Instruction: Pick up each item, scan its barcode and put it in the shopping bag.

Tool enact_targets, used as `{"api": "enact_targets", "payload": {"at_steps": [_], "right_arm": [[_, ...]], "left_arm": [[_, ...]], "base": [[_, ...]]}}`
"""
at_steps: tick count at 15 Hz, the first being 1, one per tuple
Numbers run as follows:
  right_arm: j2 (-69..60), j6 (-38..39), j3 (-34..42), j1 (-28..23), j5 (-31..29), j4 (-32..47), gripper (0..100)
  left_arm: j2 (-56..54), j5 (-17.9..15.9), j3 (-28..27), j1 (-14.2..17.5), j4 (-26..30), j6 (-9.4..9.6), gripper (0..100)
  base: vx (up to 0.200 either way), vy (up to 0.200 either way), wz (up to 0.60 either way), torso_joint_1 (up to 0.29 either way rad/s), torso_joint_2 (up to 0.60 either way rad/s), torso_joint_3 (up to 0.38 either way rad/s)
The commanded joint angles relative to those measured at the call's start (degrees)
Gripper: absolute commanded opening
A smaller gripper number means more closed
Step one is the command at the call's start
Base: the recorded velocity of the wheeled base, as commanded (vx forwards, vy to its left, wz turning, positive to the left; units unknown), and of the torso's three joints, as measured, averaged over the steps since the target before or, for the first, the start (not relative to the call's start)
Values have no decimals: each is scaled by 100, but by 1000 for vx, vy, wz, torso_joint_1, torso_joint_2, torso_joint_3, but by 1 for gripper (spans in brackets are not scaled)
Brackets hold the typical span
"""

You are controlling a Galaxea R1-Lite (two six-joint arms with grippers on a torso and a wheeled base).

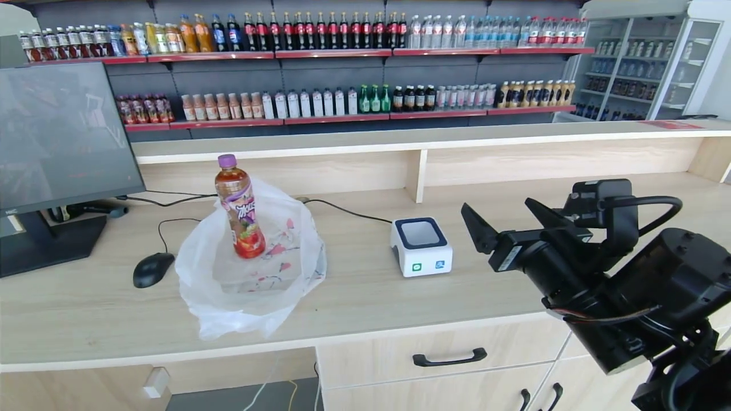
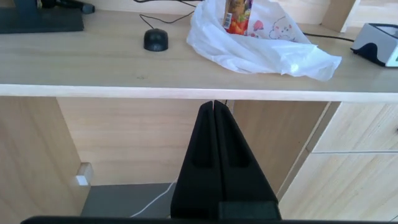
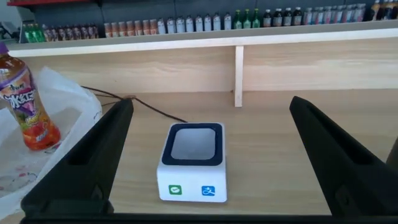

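Observation:
A drink bottle [image 1: 239,209] with a purple cap stands upright inside the white plastic shopping bag [image 1: 251,279] on the wooden counter; it also shows as the bottle [image 3: 28,102] and the bottle [image 2: 237,15]. The white barcode scanner [image 1: 421,245] sits to the bag's right, directly in front of my right gripper [image 1: 505,218], which hangs open and empty above the counter's front right. The scanner [image 3: 192,160] lies ahead of its spread fingers. My left gripper [image 2: 214,107] is shut and empty, below the counter's front edge, in front of the bag [image 2: 261,40].
A monitor [image 1: 57,142] on a stand occupies the counter's left, with a black mouse [image 1: 152,269] and cables beside the bag. A raised shelf [image 1: 422,142] with a divider runs along the back. Drawers [image 1: 445,354] sit under the counter.

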Motion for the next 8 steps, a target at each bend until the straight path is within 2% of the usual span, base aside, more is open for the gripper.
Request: {"api": "enact_targets", "payload": {"at_steps": [1, 8], "right_arm": [[36, -2, -2, 10, 1, -6, 100], [133, 7, 24, -17, 1, -6, 100]], "left_arm": [[-2, 1, -1, 6, -1, -1, 0], [-2, -7, -1, -2, -10, -1, 0]], "base": [[0, -200, 0, -2, 2, 7], [0, -200, 0, 2, 5, 3]]}}
